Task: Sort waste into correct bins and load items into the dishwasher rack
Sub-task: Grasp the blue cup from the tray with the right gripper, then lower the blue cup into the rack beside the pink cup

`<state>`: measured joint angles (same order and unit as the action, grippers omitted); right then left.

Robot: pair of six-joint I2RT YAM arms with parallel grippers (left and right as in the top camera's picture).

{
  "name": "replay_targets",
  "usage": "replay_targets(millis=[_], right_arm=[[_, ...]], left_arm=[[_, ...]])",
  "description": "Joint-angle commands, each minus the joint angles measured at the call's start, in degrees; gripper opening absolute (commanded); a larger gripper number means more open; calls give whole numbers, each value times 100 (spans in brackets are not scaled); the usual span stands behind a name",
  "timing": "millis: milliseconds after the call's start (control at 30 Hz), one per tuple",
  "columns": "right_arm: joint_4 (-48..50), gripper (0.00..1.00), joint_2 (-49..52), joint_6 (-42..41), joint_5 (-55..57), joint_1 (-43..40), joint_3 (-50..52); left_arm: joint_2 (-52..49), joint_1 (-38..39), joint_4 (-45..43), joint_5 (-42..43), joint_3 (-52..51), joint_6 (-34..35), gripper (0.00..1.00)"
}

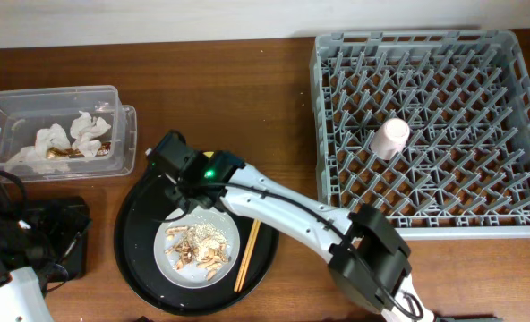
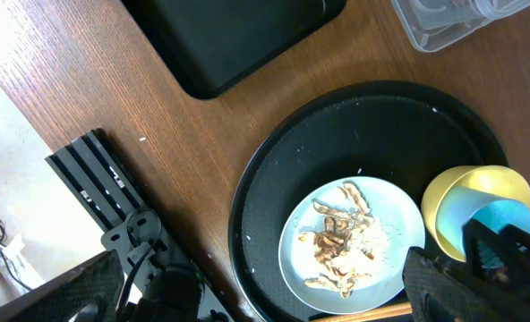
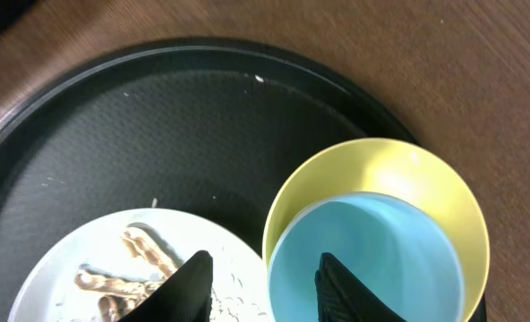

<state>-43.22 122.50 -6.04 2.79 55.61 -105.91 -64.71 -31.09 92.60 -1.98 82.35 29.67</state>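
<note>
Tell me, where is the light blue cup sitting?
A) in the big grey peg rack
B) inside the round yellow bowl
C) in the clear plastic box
B: the light blue cup nests inside the round yellow bowl, which stands on the round black tray.

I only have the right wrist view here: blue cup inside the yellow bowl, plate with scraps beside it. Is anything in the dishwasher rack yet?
Observer: Yes, one small pink cup sits among the pegs of the rack.
Operator: Where did the paper go?
Observer: The tissues lie inside the clear container, across the table from the rack.
Operator: Any utensils left?
Observer: The chopsticks lie on the round black tray, beside the plate on its rack-facing side.
</note>
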Motion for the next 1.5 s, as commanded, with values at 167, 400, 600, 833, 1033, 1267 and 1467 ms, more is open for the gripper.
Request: replay_targets(millis=[167,400,600,833,1033,1267,1467], right_arm=[[-61,39,551,-50,627,175,-15],[-841,4,483,-225,713,133,-1248],[-3679,4,450,-990,33,-1803,-4872],[-3571,4,640,439,-6148,-6760,-3191],[313,6,647,-1128,-8387,-7366,81],[669,15,658,-1443,-7582,-7506,251],[448,12,586,-1384,-7025,-8013,234]], left_arm=[[17,-9,7,-44,22,48,99],[17,-9,7,-44,22,50,99],[17,-9,7,-44,22,50,99],[17,-9,7,-44,22,50,99],[17,-9,7,-44,22,50,99],[17,-9,7,-44,22,50,99],[17,-9,7,-44,22,48,99]])
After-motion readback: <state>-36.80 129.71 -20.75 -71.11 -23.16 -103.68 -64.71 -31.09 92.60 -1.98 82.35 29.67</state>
